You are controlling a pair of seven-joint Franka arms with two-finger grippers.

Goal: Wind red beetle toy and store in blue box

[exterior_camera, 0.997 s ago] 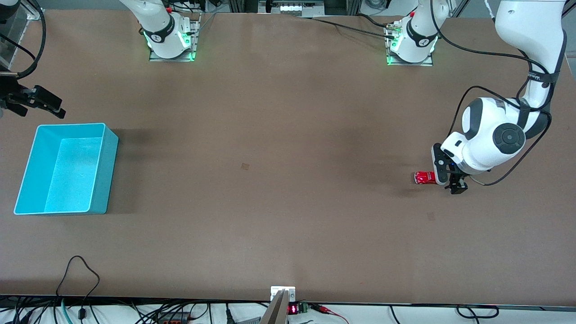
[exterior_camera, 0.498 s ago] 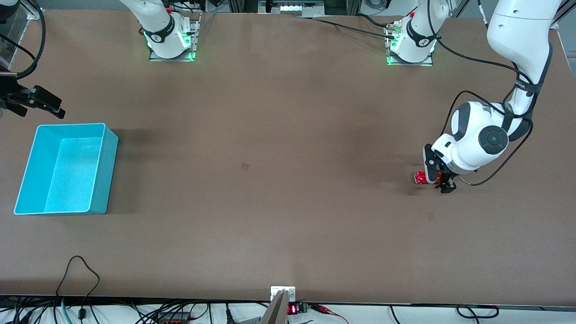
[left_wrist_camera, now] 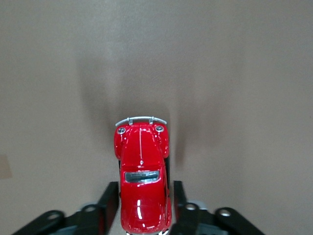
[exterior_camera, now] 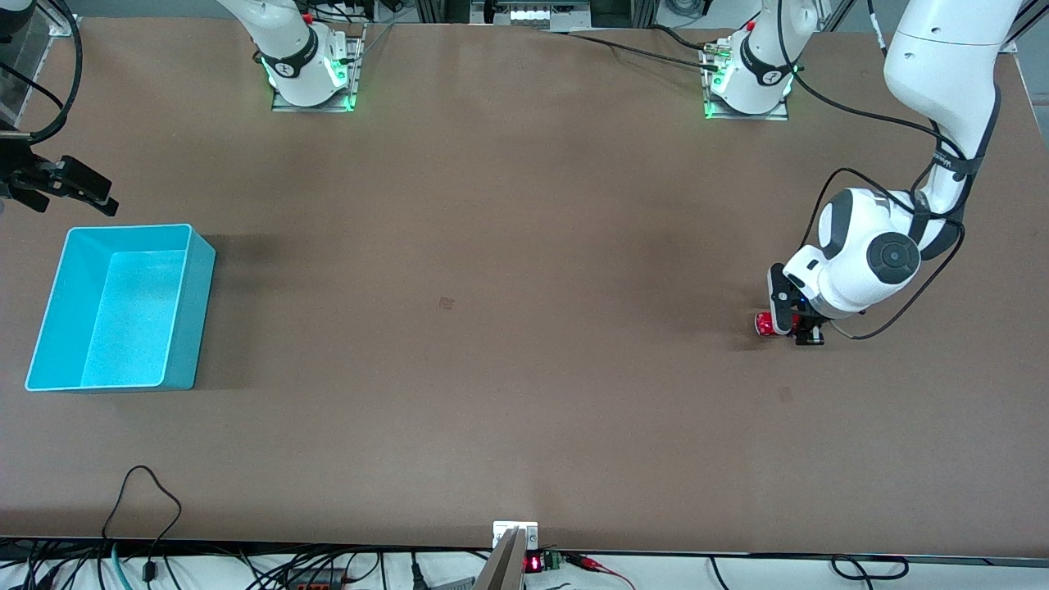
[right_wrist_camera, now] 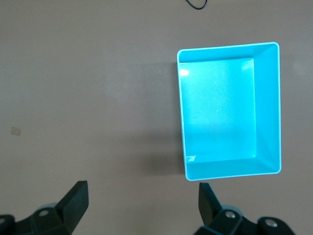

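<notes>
The red beetle toy (exterior_camera: 764,324) stands on the table toward the left arm's end; the left wrist view shows its glossy roof and silvery window (left_wrist_camera: 142,171). My left gripper (exterior_camera: 792,329) is down at the toy, open, with one finger on each side of its rear half (left_wrist_camera: 142,191) and thin gaps showing. The blue box (exterior_camera: 193,303) sits open-topped and empty at the right arm's end, also seen in the right wrist view (right_wrist_camera: 230,167). My right gripper (exterior_camera: 64,190) waits wide open and empty over the table beside the box (right_wrist_camera: 142,198).
Bare brown tabletop lies between the toy and the box. The two arm bases (exterior_camera: 311,74) stand along the table's edge farthest from the front camera. Loose cables (exterior_camera: 147,492) hang at the nearest edge.
My left gripper has come down and shifted slightly toward the toy, so its fingers now straddle it. The toy, the box and the right arm have not moved.
</notes>
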